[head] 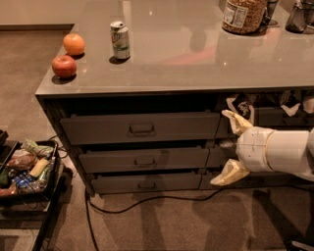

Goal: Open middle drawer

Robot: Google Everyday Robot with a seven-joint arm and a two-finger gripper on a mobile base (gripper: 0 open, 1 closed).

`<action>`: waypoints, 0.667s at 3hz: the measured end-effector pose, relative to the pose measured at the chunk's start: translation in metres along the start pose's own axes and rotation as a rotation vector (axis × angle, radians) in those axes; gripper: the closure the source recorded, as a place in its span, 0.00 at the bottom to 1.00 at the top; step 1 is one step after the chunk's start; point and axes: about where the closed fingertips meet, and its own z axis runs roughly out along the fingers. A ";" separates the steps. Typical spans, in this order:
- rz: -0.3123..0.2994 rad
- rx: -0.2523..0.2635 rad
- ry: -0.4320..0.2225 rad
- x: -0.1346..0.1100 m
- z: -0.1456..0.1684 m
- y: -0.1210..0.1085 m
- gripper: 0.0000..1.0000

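Under the front edge of the tabletop (196, 63), three wide drawers are sitting stacked. The middle drawer (113, 161) is lying between the taller top drawer (98, 129) and the bottom drawer (171, 182), and its one small handle (143, 162) is going untouched. The gripper (232, 147) is hovering just right of that drawer, level with it, with its two fingers (235, 121) spreading wide apart and gripping nothing. One orange (73, 44) and one apple (64, 66) are resting near the front left corner, one can (120, 40) just beside them. One jar (244, 14) is standing at the back edge.
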 end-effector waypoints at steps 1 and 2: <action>0.000 0.000 0.000 0.000 0.000 0.000 0.00; 0.009 -0.017 0.008 0.006 0.010 0.006 0.00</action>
